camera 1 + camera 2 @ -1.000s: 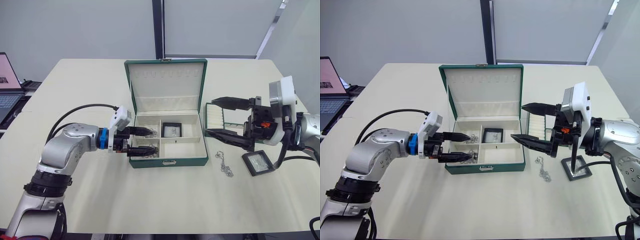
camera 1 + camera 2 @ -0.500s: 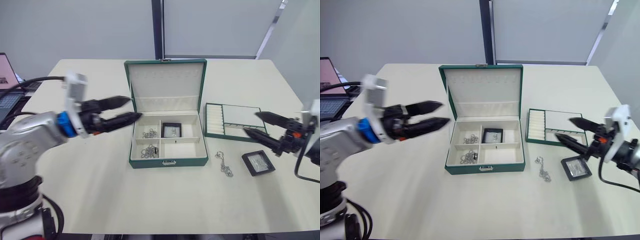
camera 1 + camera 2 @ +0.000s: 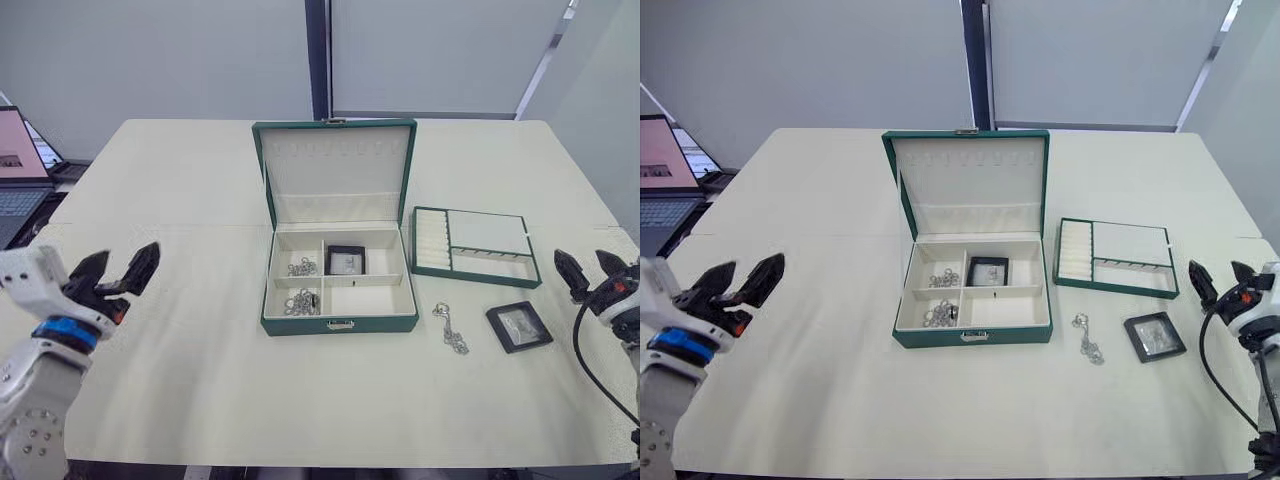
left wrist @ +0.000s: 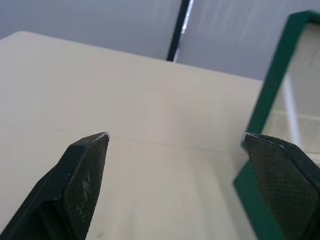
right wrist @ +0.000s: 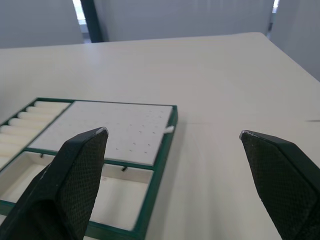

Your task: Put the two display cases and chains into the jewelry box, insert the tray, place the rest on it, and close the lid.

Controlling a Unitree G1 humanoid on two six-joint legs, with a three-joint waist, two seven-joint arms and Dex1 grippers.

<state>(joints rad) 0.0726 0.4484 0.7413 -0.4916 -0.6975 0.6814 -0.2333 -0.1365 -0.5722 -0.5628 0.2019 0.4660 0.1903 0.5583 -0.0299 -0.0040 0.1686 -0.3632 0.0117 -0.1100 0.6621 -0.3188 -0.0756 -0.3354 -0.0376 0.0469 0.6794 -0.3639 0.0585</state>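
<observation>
The jewelry box (image 3: 340, 324) stands open at the table's middle, its lid (image 3: 335, 172) upright. One display case (image 3: 346, 261) lies in a back compartment. Two heaps of chain (image 3: 300, 267) (image 3: 297, 303) fill the left compartments. To the right of the box a third chain (image 3: 450, 328) and the other display case (image 3: 519, 326) lie on the table, in front of the tray (image 3: 472, 246). My left gripper (image 3: 118, 272) hangs open and empty far left of the box. My right gripper (image 3: 588, 270) is open and empty beside the tray (image 5: 100, 150).
A laptop (image 3: 20, 160) sits off the table's far left edge. Bare tabletop (image 3: 200, 380) stretches in front of the box and on its left. The lid's green edge (image 4: 272, 95) shows past my left fingers.
My left gripper has pulled out of the box's left compartments and back to the far left. My right gripper has drawn back from beside the box to the table's right edge.
</observation>
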